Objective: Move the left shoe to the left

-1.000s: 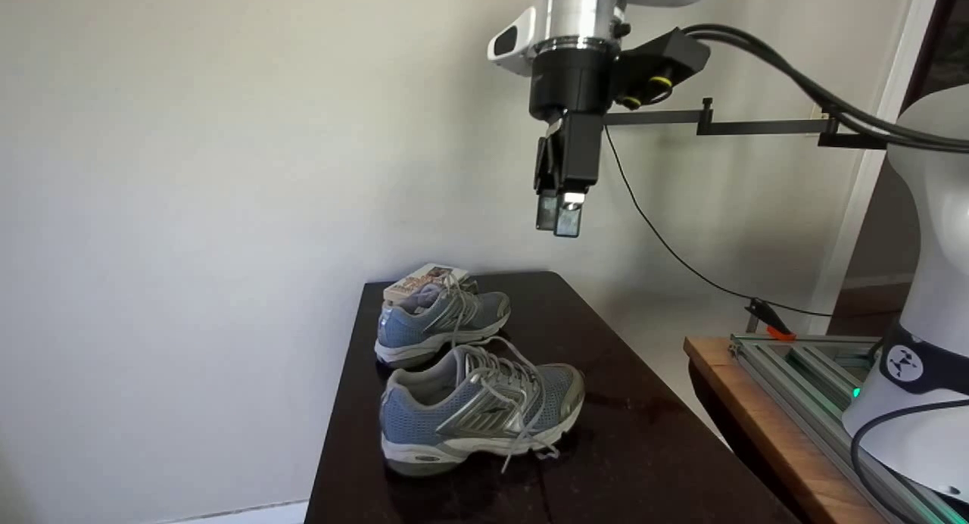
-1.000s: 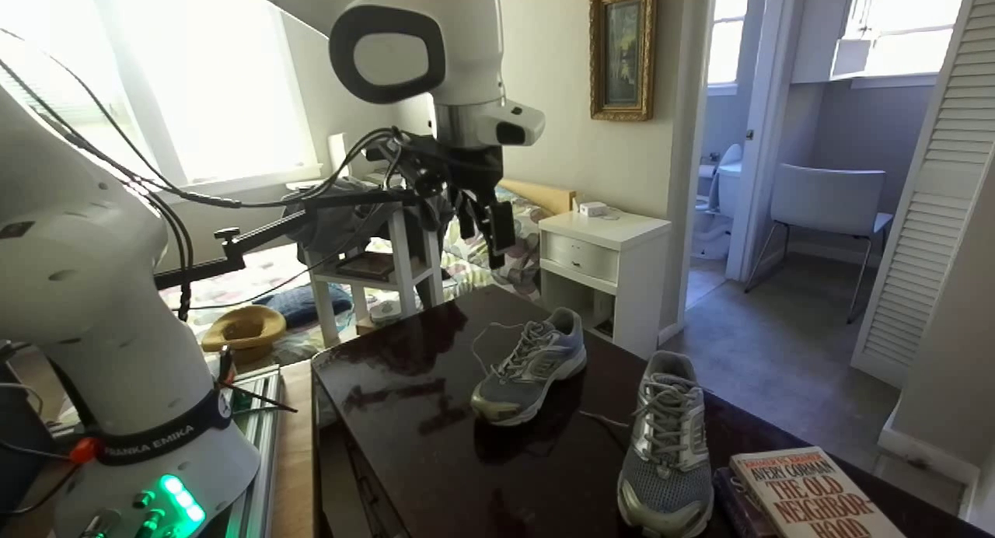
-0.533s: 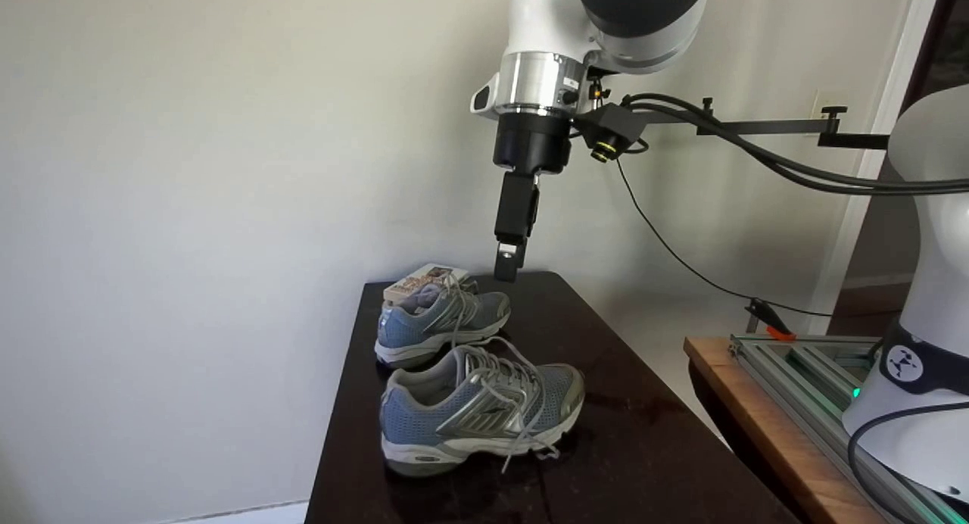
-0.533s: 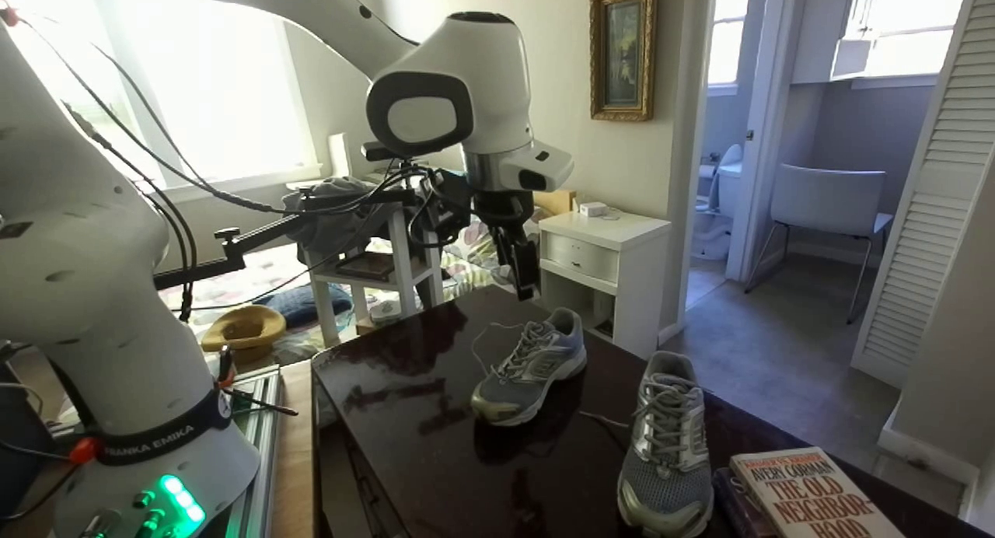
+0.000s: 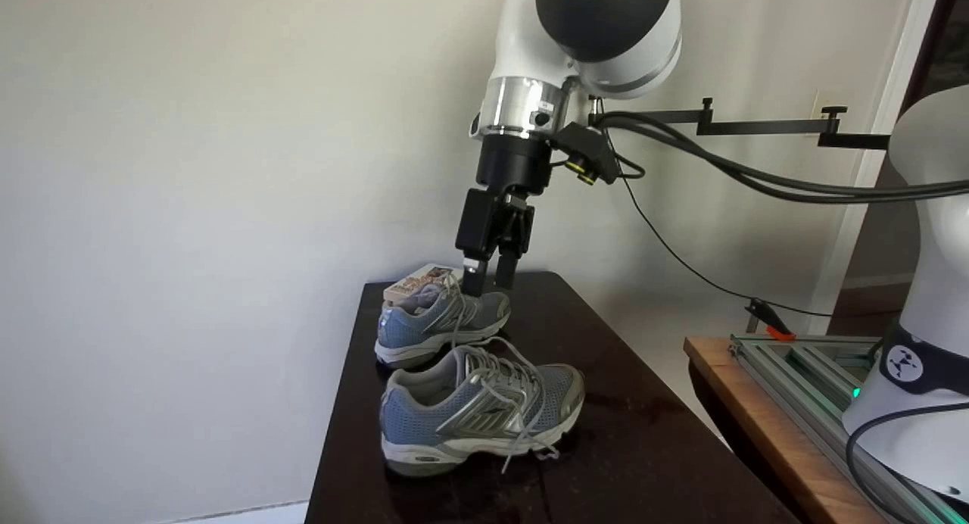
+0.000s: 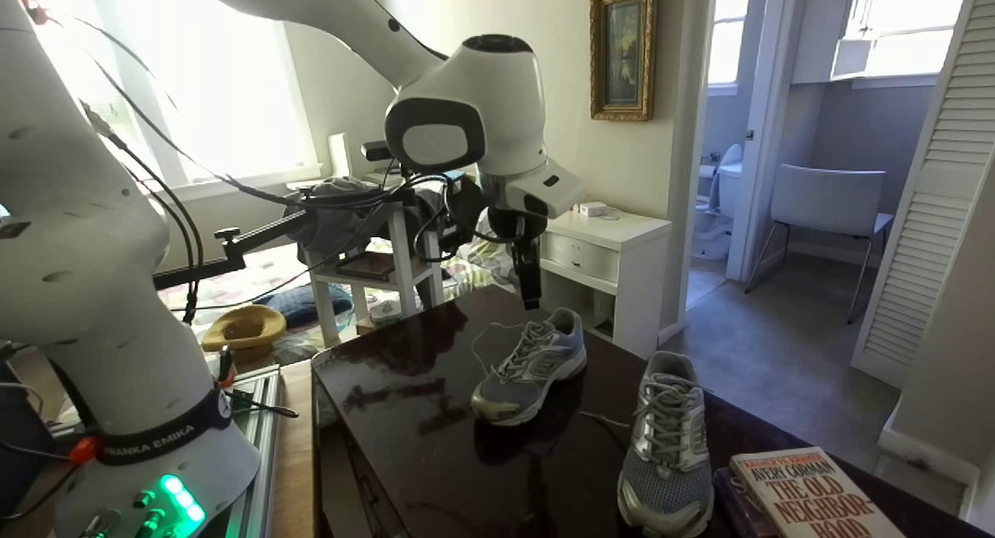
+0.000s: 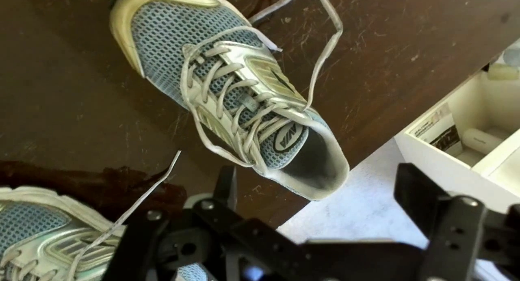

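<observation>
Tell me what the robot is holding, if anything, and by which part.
Nothing is held: the end effector is open, and the left shoe rests on the dark surface.

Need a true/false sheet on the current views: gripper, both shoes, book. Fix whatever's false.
1. The gripper is open and holds nothing. True.
2. The left shoe and the right shoe both rest on the dark table. True.
3. The left shoe lies tipped on its side. False: it stands upright on its sole.
4. The Avery Corman book lies beside the right shoe. True.
5. That book lies face down. False: its title faces up.
6. The left shoe is tied. False: it is laced but untied.
</observation>
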Robot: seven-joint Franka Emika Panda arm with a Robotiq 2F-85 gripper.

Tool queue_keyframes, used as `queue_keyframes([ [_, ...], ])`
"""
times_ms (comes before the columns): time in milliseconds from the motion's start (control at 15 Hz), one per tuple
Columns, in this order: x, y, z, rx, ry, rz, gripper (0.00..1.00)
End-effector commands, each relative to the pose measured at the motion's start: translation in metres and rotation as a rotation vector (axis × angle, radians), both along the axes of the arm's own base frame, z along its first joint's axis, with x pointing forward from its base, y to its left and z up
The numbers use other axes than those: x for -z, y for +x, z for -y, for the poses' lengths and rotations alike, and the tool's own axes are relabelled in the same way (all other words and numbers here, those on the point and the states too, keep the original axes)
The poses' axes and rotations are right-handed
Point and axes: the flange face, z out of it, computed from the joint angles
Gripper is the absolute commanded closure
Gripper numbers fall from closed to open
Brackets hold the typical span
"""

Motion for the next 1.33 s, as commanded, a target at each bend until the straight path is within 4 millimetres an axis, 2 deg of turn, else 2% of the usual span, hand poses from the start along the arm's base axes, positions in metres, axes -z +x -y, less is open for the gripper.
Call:
queue_keyframes([
  [0, 0.03, 0.024, -0.007, 0.191, 0.065, -0.009, 0.0],
  [200, 0.043, 0.029, -0.005, 0.32, 0.087, -0.033, 0.0],
  [400, 0.028, 0.018, 0.003, 0.416, 0.088, -0.045, 0.0],
  [533, 0.029, 0.014, 0.012, 0.454, 0.085, -0.065, 0.0],
  [800, 0.033, -0.003, 0.012, 0.44, 0.109, -0.166, 0.0],
  [1000, 0.023, -0.012, 0.013, 0.459, 0.082, -0.141, 0.0],
  [1267, 0.026, -0.02, 0.015, 0.491, 0.013, -0.137, 0.0],
])
